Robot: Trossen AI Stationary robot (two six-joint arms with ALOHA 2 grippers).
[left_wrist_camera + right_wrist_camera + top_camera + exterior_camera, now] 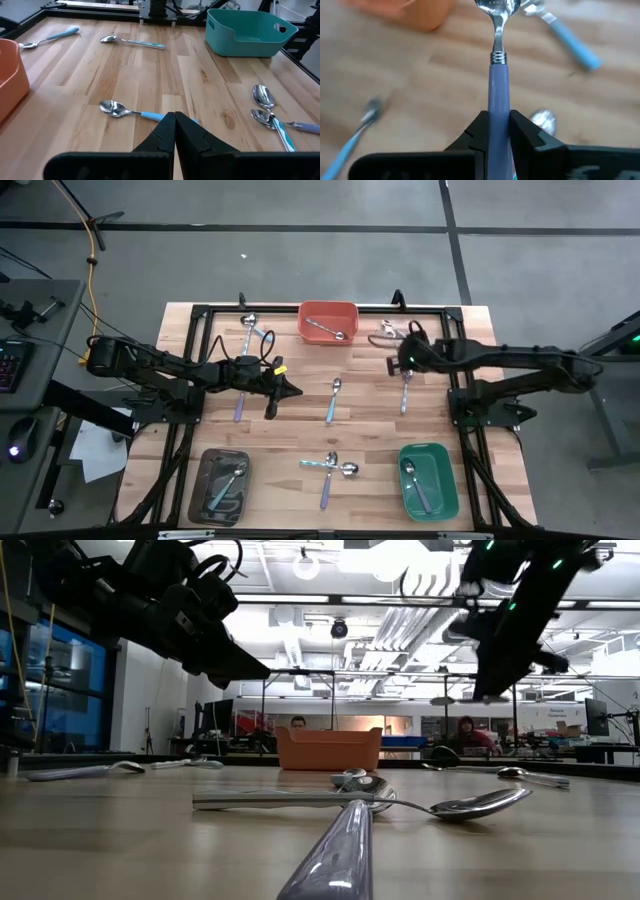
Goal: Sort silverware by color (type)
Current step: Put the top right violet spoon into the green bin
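The right gripper (498, 131), at about two o'clock on the table (370, 430), is clamped on the lavender-handled spoon (498, 85), which could swing or slip from its narrow grip in transit, while the left gripper (174, 131) hovers pressed together near centre.

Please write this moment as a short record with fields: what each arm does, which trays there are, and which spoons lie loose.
right gripper: shut on a purple-handled spoon, over the table's far right part
left gripper: shut, empty, above the table's middle left
trays: orange tray, green tray, dark tray, one spoon in each
loose spoons: blue-handled spoon at centre; crossed pair at the near edge; others at left and right
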